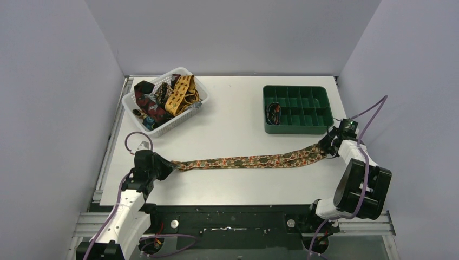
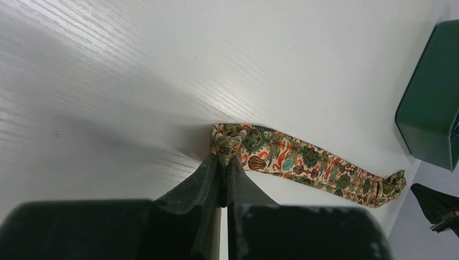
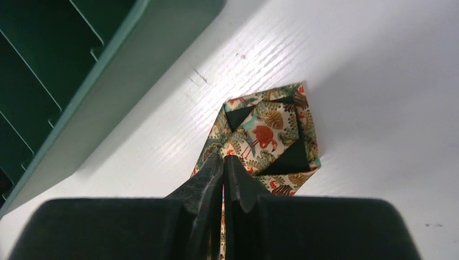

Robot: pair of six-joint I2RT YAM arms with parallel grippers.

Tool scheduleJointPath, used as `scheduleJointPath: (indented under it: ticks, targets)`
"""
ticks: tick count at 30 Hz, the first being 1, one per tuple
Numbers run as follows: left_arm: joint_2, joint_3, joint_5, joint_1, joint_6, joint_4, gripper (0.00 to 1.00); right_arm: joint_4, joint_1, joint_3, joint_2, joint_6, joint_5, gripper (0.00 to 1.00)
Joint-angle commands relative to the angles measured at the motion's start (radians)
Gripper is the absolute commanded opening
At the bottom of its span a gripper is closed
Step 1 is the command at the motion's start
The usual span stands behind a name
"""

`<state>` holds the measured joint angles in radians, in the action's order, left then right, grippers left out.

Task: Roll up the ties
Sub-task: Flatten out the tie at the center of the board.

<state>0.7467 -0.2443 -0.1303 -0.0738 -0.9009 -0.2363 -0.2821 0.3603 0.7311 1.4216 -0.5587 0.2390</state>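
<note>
The left gripper point(image 1: 166, 166) is pinching the thin end of the flowery tie point(image 1: 254, 161). The right gripper point(image 1: 326, 147) is empty, just by the wide end. Both arms are leaning low.

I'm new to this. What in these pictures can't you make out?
Top view: the small dark item in the green tray is too small to identify.
Top view: ties in the white basket overlap; their number is unclear.
Left wrist view: the left gripper hides the patterned tie's pinched end.
Right wrist view: the picture's edge cuts off the green tray.
</note>
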Motion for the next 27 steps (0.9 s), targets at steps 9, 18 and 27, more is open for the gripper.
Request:
scheduleJointPath:
  ticks: [9, 18, 27]
  targets:
    - [-0.022, -0.043, 0.003, 0.008, 0.030, -0.007, 0.00, 0.042, -0.167, 0.050, -0.011, 0.019, 0.137, 0.13]
    - [-0.031, -0.059, 0.000, 0.008, 0.032, -0.029, 0.00, 0.039, -0.262, -0.032, -0.013, -0.032, -0.080, 0.10]
    - [-0.030, -0.062, -0.002, 0.008, 0.034, -0.031, 0.00, -0.046, -0.205, -0.035, -0.107, 0.002, -0.148, 0.10]
